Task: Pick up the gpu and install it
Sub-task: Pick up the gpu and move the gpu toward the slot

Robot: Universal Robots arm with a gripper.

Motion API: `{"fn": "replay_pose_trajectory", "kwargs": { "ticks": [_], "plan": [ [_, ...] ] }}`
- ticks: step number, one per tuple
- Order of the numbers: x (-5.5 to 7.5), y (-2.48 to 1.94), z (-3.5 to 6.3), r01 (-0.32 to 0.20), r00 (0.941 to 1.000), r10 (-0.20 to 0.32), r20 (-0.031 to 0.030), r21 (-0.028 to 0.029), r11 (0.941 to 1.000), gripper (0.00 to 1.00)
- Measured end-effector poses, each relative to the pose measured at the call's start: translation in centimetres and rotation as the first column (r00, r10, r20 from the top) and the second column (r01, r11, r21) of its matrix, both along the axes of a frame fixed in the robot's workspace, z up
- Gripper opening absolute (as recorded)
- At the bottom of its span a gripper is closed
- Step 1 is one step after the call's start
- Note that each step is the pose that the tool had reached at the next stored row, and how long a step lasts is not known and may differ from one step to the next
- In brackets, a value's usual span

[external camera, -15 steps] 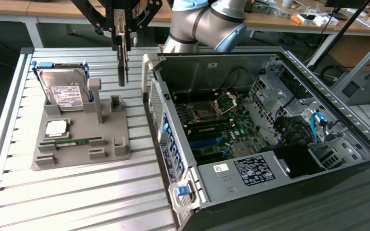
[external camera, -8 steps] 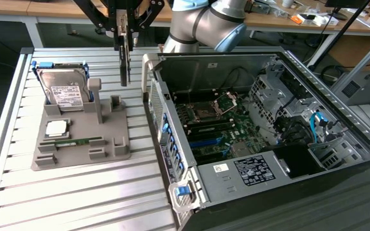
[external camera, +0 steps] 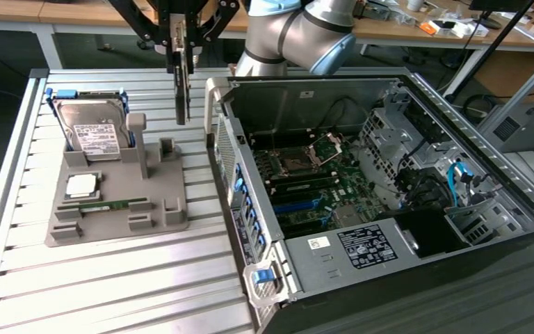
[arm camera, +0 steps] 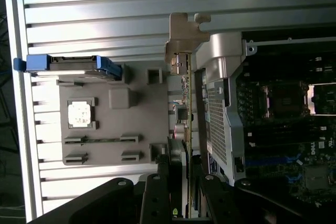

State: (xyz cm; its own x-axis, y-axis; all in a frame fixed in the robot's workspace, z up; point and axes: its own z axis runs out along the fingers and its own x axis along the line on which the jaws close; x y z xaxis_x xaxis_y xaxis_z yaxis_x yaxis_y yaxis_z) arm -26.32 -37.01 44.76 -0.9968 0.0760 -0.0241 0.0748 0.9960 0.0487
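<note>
Gpu held in the air between holder tray and open case.

Gripper (external camera: 181, 52) is clenched on the gpu (external camera: 183, 90). The card hangs upright and edge-down, off every surface, near the case-side edge of the grey tray (external camera: 119, 223) and just beside the wall of the computer case (external camera: 388, 174). In the wrist view the silver bracket (arm camera: 181, 38) sits at the end far from the fingers (arm camera: 156, 195). On the tray, a hard drive (external camera: 95, 129) stands upright, a square chip (external camera: 81, 185) lies flat, and a memory stick (external camera: 109, 206) stands on its long edge. The case lies open on the slatted table (external camera: 109, 292) with its motherboard (external camera: 313, 181) exposed.
</note>
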Motion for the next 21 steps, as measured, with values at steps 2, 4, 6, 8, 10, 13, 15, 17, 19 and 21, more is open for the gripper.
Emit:
{"fn": "replay_pose_trajectory", "kwargs": {
  "ticks": [2,4,6,8,10,13,15,17,19,21],
  "plan": [
    [0.07,0.00,0.00,0.000,1.0000,0.000,0.0000,-0.0002,1.0000,0.27],
    [0.13,-0.01,0.00,0.000,1.0000,0.000,0.0000,-0.0003,1.0000,0.27],
    [0.21,-0.01,0.00,0.000,1.0000,0.000,0.0000,-0.0003,1.0000,0.27],
    [0.27,-0.01,0.00,0.000,1.0000,0.000,0.0000,-0.0003,1.0000,0.27],
    [0.31,-0.01,0.00,0.000,1.0000,0.000,0.0000,-0.0003,1.0000,0.27],
    [0.37,-0.01,0.00,0.000,1.0000,0.000,0.0000,-0.0004,1.0000,0.27],
    [0.41,-0.01,0.00,0.000,1.0000,0.000,0.0000,-0.0004,1.0000,0.27],
    [0.45,-0.01,0.00,0.000,1.0000,0.000,0.0000,-0.0005,1.0000,0.27],
    [0.49,-0.01,0.00,0.000,1.0000,0.000,0.0000,-0.0005,1.0000,0.27],
    [0.53,-0.01,0.00,0.000,1.0000,0.000,-0.0001,-0.0007,1.0000,0.27]
  ]
}}
